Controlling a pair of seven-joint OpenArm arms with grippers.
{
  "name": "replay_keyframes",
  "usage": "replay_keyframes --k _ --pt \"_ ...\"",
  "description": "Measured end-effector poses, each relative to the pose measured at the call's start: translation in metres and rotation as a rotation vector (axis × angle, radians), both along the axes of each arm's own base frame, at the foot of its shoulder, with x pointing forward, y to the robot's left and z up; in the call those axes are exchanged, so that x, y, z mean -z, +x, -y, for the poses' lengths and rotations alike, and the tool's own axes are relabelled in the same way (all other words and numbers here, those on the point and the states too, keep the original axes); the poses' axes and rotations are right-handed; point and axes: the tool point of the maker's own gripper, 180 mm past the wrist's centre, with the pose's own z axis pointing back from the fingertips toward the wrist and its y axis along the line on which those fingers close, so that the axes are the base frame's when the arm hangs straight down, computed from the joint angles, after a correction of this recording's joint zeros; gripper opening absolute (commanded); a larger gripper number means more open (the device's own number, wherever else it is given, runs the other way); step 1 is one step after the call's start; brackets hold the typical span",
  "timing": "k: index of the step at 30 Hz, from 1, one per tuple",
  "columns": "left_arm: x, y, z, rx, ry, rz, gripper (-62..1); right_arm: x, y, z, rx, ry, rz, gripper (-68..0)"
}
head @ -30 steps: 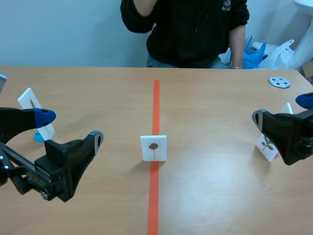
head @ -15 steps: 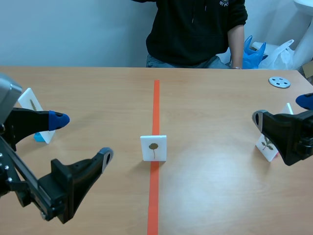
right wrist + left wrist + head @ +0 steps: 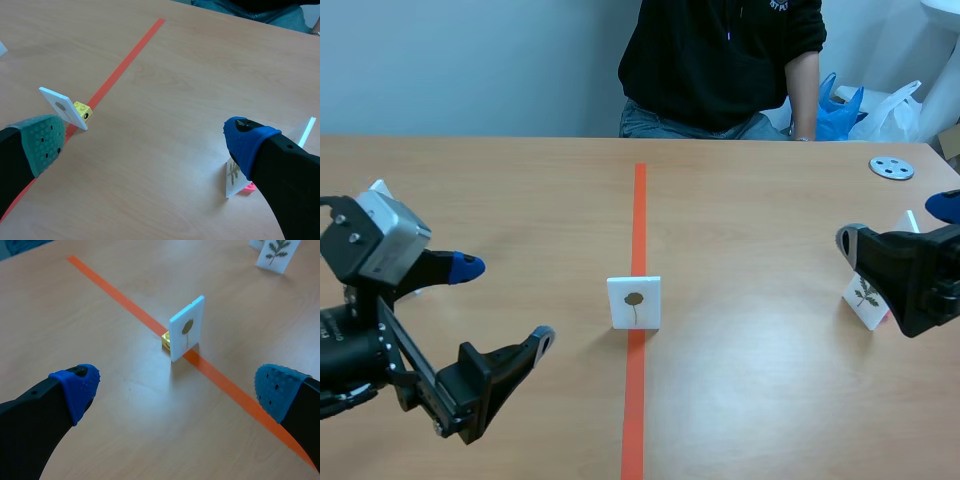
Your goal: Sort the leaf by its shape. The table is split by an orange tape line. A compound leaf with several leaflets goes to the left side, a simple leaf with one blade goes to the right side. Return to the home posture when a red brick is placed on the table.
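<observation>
Since the simple-leaf card (image 3: 634, 301) was stood upright on the orange tape line (image 3: 638, 220) at mid-frame, it could be toppled if clipped by the wide-spread left gripper (image 3: 506, 302) at lower left.

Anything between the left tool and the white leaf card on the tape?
No: left wrist view shows only bare wooden table between the left tool and the white leaf card.

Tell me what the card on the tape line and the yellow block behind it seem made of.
The card looks like thin, rigid white plastic or coated board, matt: it stands unbent with a clean, even edge. The yellow block looks like glossy moulded plastic, toy-brick style, by its sharp corners and slight sheen.
</observation>
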Motion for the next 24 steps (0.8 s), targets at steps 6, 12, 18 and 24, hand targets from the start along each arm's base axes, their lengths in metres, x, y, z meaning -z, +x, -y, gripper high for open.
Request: replay_keyframes --k 6,12,18,24 --pt "0.023 0.013 0.011 0.051 0.025 0.004 1.4 0.003 0.000 0.002 0.005 -0.024 -0.004 0.4" --pt "0.044 0.024 0.031 0.090 0.006 -0.026 1.4 0.003 0.000 0.002 0.007 -0.027 -0.005 0.4" --pt "0.057 0.037 0.045 0.129 -0.007 -0.027 1.4 0.005 0.000 0.005 0.014 -0.050 -0.008 0.4" --pt "0.065 0.053 0.066 0.157 -0.029 -0.027 1.4 0.005 0.000 0.005 0.014 -0.050 -0.007 0.4"
